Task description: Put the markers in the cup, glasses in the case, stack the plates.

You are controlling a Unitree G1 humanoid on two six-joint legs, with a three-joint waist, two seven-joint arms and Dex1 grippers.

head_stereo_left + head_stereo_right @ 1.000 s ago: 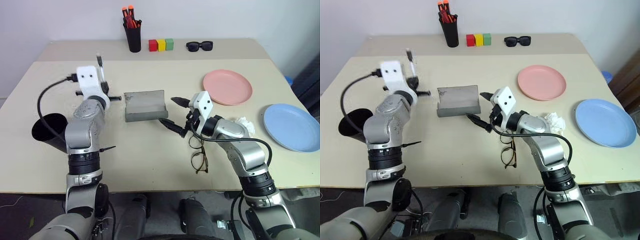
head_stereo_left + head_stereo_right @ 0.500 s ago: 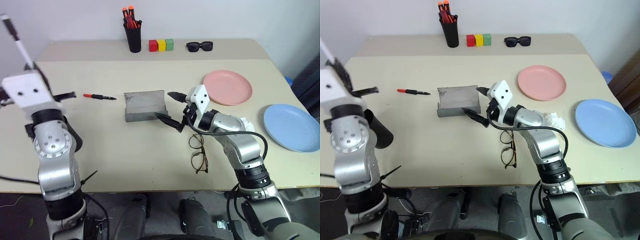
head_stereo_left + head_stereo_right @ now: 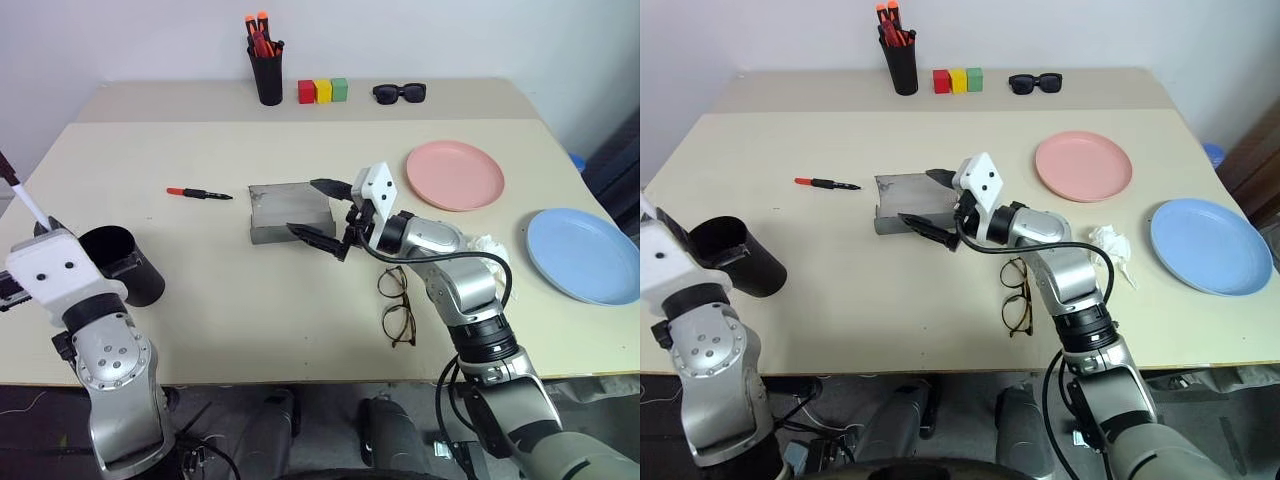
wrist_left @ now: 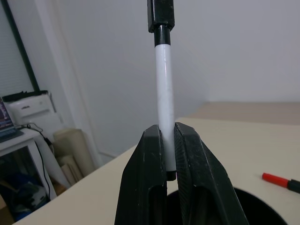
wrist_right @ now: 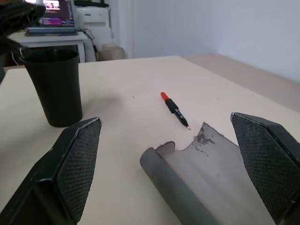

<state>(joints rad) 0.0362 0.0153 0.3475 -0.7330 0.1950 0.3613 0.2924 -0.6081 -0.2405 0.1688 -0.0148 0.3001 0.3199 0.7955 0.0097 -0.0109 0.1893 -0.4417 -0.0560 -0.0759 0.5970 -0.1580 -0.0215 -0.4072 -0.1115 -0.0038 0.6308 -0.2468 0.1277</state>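
A beige table (image 3: pixel 300 300) holds a pink plate (image 3: pixel 455 174) and, well apart near the right edge, a blue plate (image 3: pixel 584 253), with the open grey case (image 3: pixel 288 211) at the middle. The black cup (image 3: pixel 122 266) stands near the left edge, the glasses (image 3: pixel 397 305) lie in front of the case toward the right, and a red-capped marker (image 3: pixel 199 193) lies left of the case. The right gripper (image 3: pixel 322 214) hovers just over the case with its fingers spread wide and empty, while the left gripper (image 4: pixel 165 168) is clamped on the white marker (image 4: pixel 164 103), held upright just above the cup's rim.
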